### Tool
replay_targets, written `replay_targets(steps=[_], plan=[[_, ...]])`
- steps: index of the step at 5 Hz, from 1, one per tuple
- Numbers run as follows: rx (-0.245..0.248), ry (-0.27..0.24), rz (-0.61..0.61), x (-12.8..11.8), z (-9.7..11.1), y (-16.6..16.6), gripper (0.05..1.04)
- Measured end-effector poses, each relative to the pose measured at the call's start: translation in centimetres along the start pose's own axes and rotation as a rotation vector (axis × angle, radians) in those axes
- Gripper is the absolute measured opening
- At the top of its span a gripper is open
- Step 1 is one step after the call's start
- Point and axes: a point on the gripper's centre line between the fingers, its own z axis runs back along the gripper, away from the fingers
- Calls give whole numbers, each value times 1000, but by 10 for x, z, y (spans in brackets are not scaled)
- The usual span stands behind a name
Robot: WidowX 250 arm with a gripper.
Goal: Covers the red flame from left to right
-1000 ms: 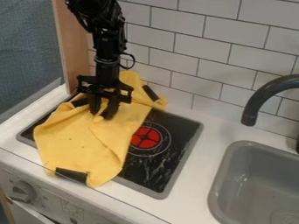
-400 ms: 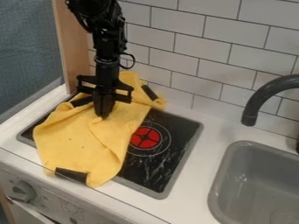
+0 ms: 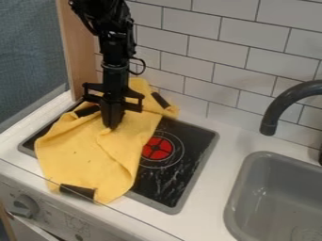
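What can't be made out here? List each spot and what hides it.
All in the camera view:
- Left part of the stove top: hidden under the yellow cloth.
- How much cloth is between the fingers: hidden by them.
- Right side of the sink: cut off by the edge.
- Marks near the knob: too small.

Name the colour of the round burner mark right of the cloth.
Red round burner mark, with black cross lines; best in the camera view.
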Motion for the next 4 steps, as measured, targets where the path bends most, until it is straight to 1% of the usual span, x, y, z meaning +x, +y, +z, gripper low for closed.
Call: replay_targets(steps=[1,2,3,4], plan=[[-40,-21,-5,-3,21,-5,49],[-84,-25,-39,-8,37,-19,49],[-124,-32,-100,-13,51,-42,49],[-165,-39,-160,-17,59,-66,49]])
